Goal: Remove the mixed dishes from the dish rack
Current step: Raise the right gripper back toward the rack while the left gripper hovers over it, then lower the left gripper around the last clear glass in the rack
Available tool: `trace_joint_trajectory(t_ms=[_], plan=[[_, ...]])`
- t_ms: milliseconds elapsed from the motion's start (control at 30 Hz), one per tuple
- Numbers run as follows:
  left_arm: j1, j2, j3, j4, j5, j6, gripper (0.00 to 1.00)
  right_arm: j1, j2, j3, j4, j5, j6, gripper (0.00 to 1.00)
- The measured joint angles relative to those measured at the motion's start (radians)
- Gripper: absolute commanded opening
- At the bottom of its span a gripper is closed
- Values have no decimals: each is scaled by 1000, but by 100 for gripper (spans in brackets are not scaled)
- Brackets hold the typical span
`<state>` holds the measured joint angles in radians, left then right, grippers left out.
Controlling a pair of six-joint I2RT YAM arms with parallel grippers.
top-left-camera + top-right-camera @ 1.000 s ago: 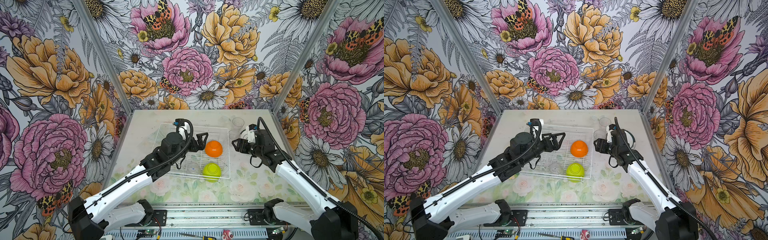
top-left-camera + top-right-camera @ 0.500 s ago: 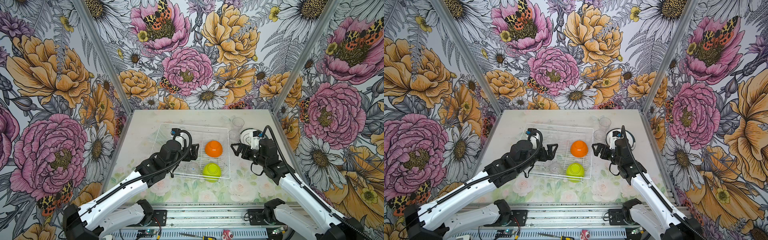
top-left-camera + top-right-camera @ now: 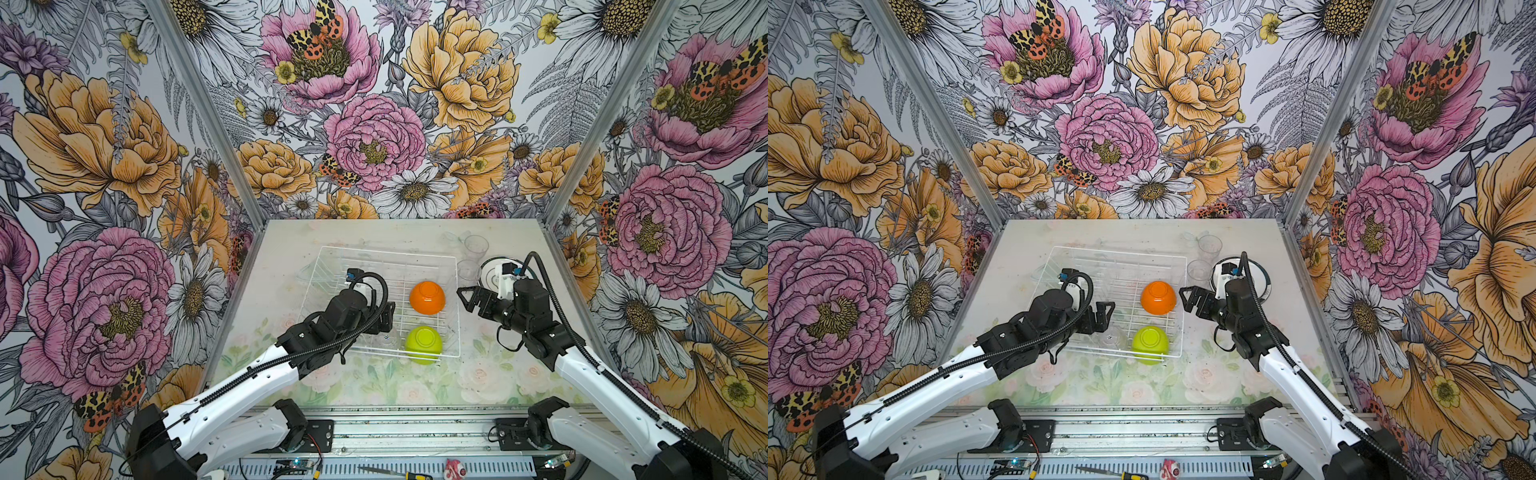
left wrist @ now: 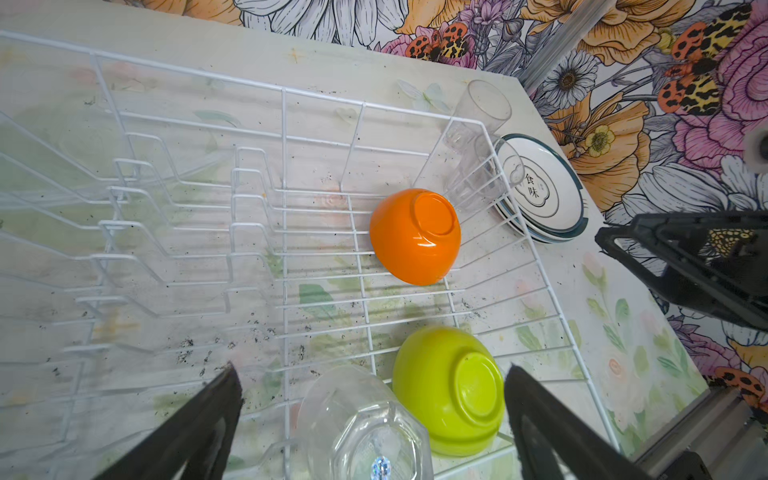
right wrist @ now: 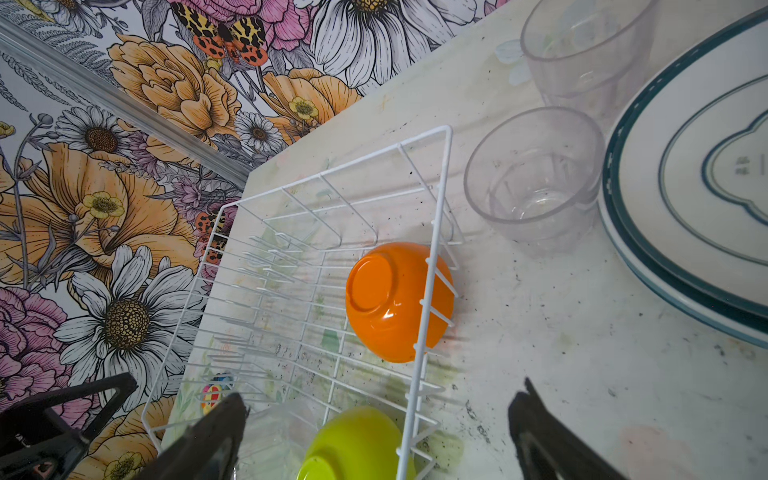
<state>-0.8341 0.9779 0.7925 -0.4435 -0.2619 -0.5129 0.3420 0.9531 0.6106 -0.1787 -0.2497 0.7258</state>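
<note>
The white wire dish rack [image 3: 386,252] holds an upturned orange bowl [image 3: 427,297], an upturned lime-green bowl [image 3: 423,344] and an upturned clear cup [image 3: 388,341]. My left gripper [image 3: 388,318] hangs open above the rack, still short of that cup [image 4: 365,424] and the green bowl [image 4: 451,390], holding nothing. Right of the rack my right gripper [image 3: 469,297] is open and empty, level with the orange bowl [image 5: 395,301]. Behind it lies a stack of dark-rimmed white plates [image 3: 492,272], partly hidden by the wrist.
Two clear cups [image 3: 476,247] [image 3: 467,272] stand upright on the table between the rack's far right corner and the plates. The rack's prong rows [image 4: 174,232] on its left side hold nothing. Floral walls close in the table on three sides.
The left gripper has drawn back toward the front of the rack, toward the clear cup. The right gripper has opened fully and stayed by the rack's right side.
</note>
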Motion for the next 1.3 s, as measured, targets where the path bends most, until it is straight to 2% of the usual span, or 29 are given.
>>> trace_joint_trajectory(t_ms=[333, 500, 767, 1300], plan=[[-26, 99, 7, -6, 11, 0, 99, 11, 19, 4, 10, -34, 0, 99], [-40, 160, 40, -13, 14, 5, 99, 15, -29, 2, 18, -36, 4, 99], [-48, 179, 63, -16, 14, 23, 98, 18, -106, -48, 51, -36, 9, 99], [-66, 300, 98, -82, 61, 23, 98, 18, -121, -131, 114, -36, 19, 99]])
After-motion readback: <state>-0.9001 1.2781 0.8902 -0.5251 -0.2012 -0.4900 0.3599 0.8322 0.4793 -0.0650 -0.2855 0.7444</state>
